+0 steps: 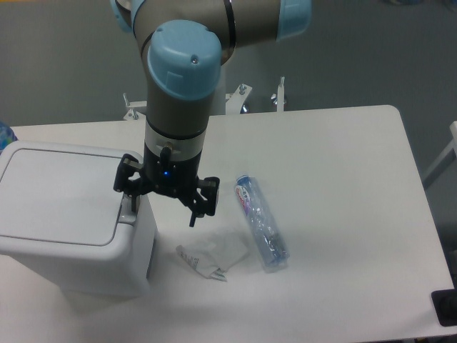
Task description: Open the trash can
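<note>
Trash can (pixel 64 214) sits at near-left table (pixel 343 186) edge, lid closed flat. Gripper (pixel 163 204) hangs over its right rim, fingers spread apart; left finger (pixel 131 193) at grey latch tab (pixel 127 212). Crumpled wrapper (pixel 213 256) and plastic bottle (pixel 261 223) lie right of it.

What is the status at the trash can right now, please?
Gripper open, one finger at the grey latch tab. Trash can lid closed. Crumpled wrapper and plastic bottle lie beside it, not blocking.

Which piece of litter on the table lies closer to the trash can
The crumpled wrapper, just right of the trash can; the plastic bottle lies farther right.
</note>
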